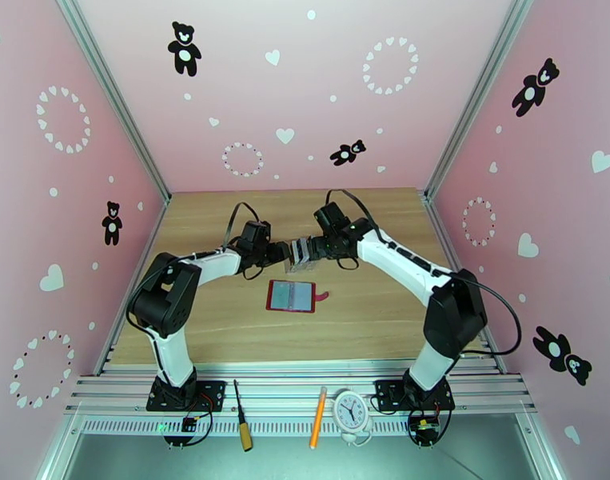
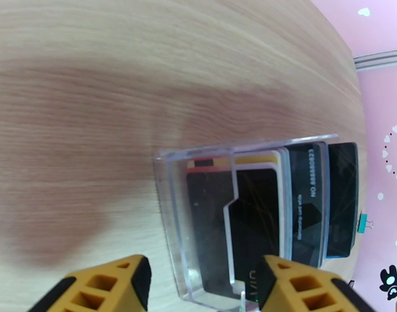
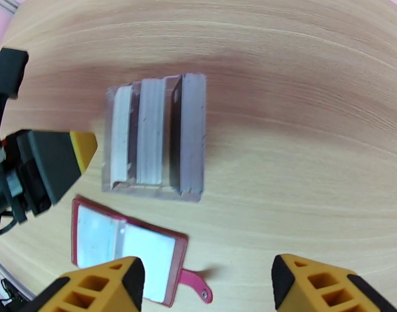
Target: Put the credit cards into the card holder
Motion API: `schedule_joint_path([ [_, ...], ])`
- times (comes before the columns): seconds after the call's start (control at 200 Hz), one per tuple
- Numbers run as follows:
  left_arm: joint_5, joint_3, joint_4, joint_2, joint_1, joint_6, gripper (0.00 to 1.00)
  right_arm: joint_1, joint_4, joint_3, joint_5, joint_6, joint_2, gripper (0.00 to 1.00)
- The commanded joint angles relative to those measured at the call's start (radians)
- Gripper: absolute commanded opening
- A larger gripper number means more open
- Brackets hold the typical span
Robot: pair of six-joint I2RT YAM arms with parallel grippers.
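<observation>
Gripping, left: my left gripper has its jaws apart, straddling the near end of the clear rack; whether they touch it I cannot tell.
Right tool: right gripper spread wide and empty, at the frame's lower edge.
Credit cards: standing packed in the rack, mid-frame.
Card holder: lying open, lower left, just beside the rack.
Risk: tight packing could bring two cards up together; an off-centre squeeze could skid or tip the rack; the tools could clash.
Views: left wrist gives card faces; right wrist gives their edges and the holder's pockets.
</observation>
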Motion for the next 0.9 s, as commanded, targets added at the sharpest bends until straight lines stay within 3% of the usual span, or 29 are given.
schedule_joint_path([
  [0.0,0.049,-0.005,0.044,0.033,0.005,-0.018,0.59,-0.012,-0.039,0.063,0.009,-0.028,0.052,0.69],
  [0.561,0.037,0.037,-0.04,0.081,0.017,-0.004,0.5,-0.016,-0.088,0.235,-0.007,-0.067,0.251,0.6],
  [0.896,0.059,0.042,-0.042,0.091,0.023,-0.009,0.49,-0.017,-0.106,0.291,-0.017,-0.087,0.323,0.54],
])
